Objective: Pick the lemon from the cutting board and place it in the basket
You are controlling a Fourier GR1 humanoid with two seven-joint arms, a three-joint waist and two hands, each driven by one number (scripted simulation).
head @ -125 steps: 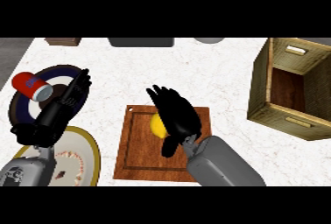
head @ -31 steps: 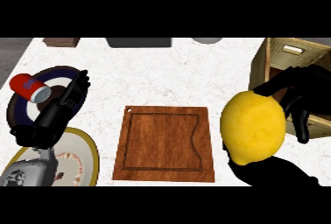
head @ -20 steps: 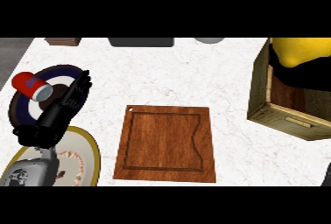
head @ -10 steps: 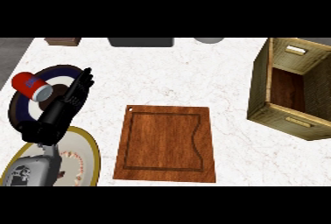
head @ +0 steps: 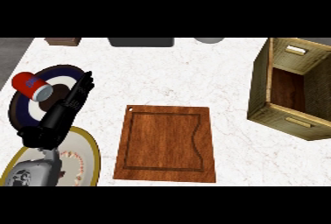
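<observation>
Left hand point(head: 61, 116) resting open, basket point(head: 262, 94) cut off at right

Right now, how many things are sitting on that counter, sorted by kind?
Plates: 2, dark plate and yellow-rimmed plate
Cans: 1, red can
Cutting boards: 1, cutting board
Baskets: 1, basket
Cut off at the far edge: 3, kinds unclear
Total: 8
No lemon shows.
</observation>
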